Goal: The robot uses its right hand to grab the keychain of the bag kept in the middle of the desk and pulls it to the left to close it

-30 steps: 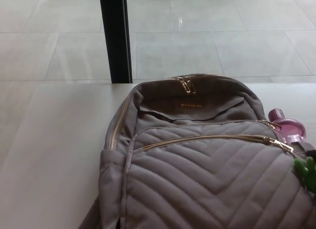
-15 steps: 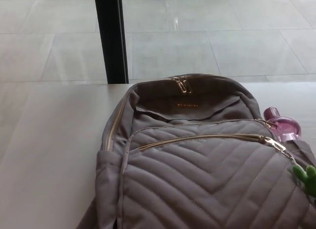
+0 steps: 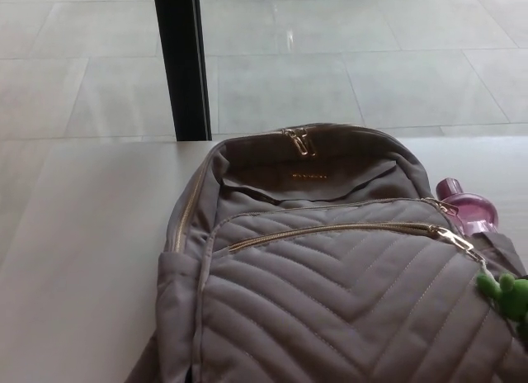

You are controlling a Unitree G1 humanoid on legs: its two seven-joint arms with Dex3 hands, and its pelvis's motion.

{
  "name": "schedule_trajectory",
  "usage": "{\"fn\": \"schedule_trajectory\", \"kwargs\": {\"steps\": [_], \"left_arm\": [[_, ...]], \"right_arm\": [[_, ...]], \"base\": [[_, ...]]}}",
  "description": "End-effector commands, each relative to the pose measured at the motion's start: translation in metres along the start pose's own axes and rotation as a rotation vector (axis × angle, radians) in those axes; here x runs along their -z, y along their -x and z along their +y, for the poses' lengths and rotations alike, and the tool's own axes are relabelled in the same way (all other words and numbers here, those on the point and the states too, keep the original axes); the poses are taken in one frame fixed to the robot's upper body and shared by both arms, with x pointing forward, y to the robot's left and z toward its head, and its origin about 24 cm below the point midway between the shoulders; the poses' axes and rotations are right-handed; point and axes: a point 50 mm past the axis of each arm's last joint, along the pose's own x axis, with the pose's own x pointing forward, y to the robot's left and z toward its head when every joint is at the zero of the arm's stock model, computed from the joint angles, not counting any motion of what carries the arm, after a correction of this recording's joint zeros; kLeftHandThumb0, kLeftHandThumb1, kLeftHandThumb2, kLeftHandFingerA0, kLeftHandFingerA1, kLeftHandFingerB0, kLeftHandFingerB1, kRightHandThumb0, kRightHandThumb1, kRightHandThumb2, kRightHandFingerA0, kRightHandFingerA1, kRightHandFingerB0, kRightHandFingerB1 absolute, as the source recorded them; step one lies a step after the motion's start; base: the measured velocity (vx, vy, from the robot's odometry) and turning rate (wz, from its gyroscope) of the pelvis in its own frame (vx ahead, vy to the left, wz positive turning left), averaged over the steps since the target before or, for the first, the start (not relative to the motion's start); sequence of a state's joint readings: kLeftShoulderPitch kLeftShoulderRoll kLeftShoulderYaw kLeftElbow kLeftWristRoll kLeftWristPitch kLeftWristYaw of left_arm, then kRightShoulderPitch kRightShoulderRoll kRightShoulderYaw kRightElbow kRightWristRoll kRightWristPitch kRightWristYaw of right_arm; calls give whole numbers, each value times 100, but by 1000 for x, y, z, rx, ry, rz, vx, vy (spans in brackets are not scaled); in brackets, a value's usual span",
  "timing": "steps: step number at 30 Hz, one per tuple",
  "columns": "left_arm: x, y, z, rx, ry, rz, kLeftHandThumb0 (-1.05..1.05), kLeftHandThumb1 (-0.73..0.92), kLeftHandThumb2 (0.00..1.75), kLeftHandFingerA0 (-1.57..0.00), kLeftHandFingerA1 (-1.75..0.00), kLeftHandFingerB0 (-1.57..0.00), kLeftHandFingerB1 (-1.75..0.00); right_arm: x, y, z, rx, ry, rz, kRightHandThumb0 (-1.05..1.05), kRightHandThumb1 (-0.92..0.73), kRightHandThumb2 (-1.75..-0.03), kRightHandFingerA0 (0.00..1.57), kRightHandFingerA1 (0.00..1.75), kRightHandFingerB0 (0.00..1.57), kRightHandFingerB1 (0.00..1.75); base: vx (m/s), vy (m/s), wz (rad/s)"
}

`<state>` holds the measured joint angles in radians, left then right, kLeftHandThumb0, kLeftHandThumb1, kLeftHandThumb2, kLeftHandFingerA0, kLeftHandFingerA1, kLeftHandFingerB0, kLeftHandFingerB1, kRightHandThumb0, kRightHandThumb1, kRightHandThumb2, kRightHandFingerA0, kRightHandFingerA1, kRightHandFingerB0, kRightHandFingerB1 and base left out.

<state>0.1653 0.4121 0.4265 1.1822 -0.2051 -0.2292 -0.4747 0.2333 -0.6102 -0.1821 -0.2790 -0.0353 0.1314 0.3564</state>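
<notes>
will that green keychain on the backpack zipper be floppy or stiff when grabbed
Likely floppy: the green keychain hangs off the gold zipper pull. Looks soft, so probably light. The quilted backpack sags, so may shift when pulled.

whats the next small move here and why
Probably bring the right robot hand in from the right toward the green keychain, which hangs at the right end of the gold zipper on the backpack. No robot hand is in view yet, so nothing is gripped.
</notes>
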Motion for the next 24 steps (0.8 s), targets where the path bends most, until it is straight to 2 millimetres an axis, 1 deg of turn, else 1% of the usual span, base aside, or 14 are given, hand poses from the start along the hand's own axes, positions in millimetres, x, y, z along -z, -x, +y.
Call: {"fn": "schedule_trajectory", "kwargs": {"steps": [1,2,4,5,6,9,10,11,13,14,15,19,20,24], "left_arm": [[-2,1,3,-22,33,-22,-87,92,86,-61,-56,-52,-47],[-3,1,4,-23,34,-24,-86,92,84,-61,-57,-52,-47],[-3,1,4,-23,28,-30,-88,92,88,-60,-57,-50,-47],[-4,1,4,-24,25,-33,-88,92,88,-60,-57,-50,-48],[-4,1,4,-23,23,-36,-87,92,87,-60,-57,-51,-48],[-5,1,5,-23,28,-38,-89,92,85,-61,-56,-53,-49],[-5,0,4,-28,28,-35,-88,92,86,-61,-57,-53,-49],[-5,0,5,-29,27,-33,-89,92,86,-60,-56,-53,-48],[-5,0,5,-32,30,-34,-90,92,87,-63,-58,-53,-50],[-5,0,4,-31,41,-37,-89,92,85,-61,-56,-53,-49],[-5,0,4,-29,41,-38,-91,91,88,-60,-57,-49,-48],[-4,1,5,-36,40,-37,-91,92,86,-60,-56,-52,-48],[-5,1,5,-32,40,-41,-90,92,85,-60,-56,-52,-48],[-3,2,7,-34,35,-36,-91,92,85,-59,-55,-53,-48]], "right_arm": [[-8,-2,7,-92,29,-3,-43,-66,-58,59,115,39,32],[-10,-1,6,-99,41,-6,-44,-66,-59,58,115,38,32],[-17,-1,5,-122,84,-37,-45,-67,-59,59,116,36,32],[-18,-1,4,-128,92,-41,-49,-47,-85,71,103,26,48],[-20,0,3,-131,103,-47,-52,-49,-86,70,104,26,48],[-23,0,2,-138,131,-58,-52,-49,-86,71,103,27,48],[-27,0,1,-144,154,-65,-47,-69,-60,64,108,36,32],[-28,0,0,-147,149,-68,-54,-50,-87,72,101,27,48],[-30,0,0,-151,153,-75,-58,-53,-88,73,99,29,48],[-33,-1,0,-158,174,-88,-56,-52,-87,72,100,27,48],[-34,-2,1,-165,185,-88,-55,-52,-87,73,99,27,47],[-38,-2,2,-181,217,-100,-56,-52,-88,72,98,25,47],[-40,-2,2,-188,228,-100,-49,-71,-61,68,108,33,32],[-48,-3,1,-207,246,-98,-49,-70,-61,69,111,31,31]], "base": [[0,0,0],[0,0,0],[0,0,0],[0,0,0],[0,0,0],[0,0,0],[0,0,0],[0,0,0],[0,0,0],[0,0,0],[0,0,0],[0,0,0],[0,0,0],[0,0,0]]}}
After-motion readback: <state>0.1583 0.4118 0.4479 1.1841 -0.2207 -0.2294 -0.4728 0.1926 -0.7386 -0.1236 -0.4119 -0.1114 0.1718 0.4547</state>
